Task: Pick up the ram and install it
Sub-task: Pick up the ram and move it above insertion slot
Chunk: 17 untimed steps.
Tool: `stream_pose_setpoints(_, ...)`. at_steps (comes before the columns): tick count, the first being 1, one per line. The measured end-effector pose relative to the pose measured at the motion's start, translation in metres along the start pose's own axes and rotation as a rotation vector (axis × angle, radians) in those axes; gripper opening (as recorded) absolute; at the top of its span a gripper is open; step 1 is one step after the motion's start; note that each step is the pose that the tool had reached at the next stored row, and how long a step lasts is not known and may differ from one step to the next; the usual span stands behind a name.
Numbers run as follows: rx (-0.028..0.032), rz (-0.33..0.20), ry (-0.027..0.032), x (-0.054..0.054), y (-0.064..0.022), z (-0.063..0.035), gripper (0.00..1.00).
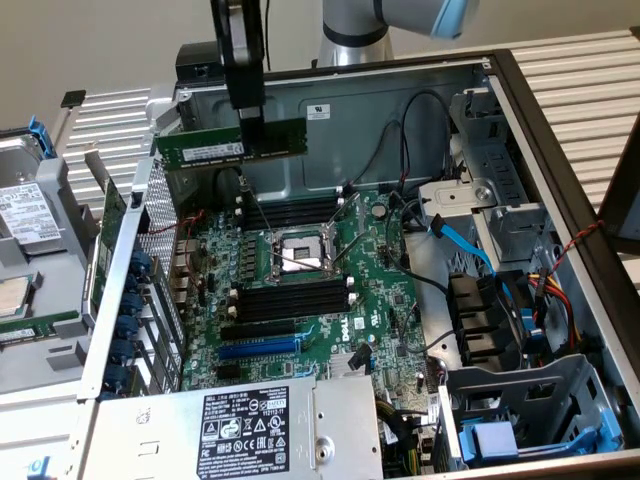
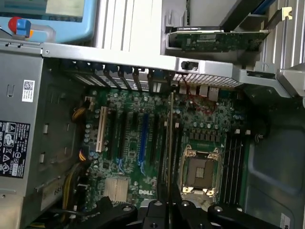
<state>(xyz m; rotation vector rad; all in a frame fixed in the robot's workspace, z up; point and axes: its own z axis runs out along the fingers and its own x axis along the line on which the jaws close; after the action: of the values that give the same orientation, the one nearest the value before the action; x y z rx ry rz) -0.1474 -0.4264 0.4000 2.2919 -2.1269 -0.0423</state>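
Note:
The ram (image 1: 205, 147) is a long dark-green stick with a white sticker, hanging level above the back of the open computer case. My gripper (image 1: 252, 132) is shut on the stick near its middle, with the black fingers coming straight down. The ram is well above the motherboard (image 1: 380, 300) and touches nothing. In the wrist view the ram (image 2: 170, 138) appears edge-on as a thin line running out from my gripper (image 2: 170, 202). Black memory slots (image 1: 290, 300) lie beside the CPU socket (image 1: 297, 252), with more slots (image 1: 290, 212) on its far side.
A blue expansion slot (image 1: 258, 348) lies in front of the near slots. The power supply (image 1: 250, 430) fills the case's front, and a drive cage (image 1: 530, 420) stands at the exterior view's right. Cables (image 1: 465, 240) cross beside the board. A hard drive (image 1: 25, 215) lies outside the case.

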Motion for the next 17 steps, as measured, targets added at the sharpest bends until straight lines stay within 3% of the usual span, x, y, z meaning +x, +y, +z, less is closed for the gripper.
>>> stream_pose_setpoints(9,-0.0021,0.027,-0.0017,-0.001,-0.0190,0.0158,0.13)
stream_pose_setpoints(17,-0.0028,0.029,-0.0018,-0.017,-0.0231,0.0259,0.13)
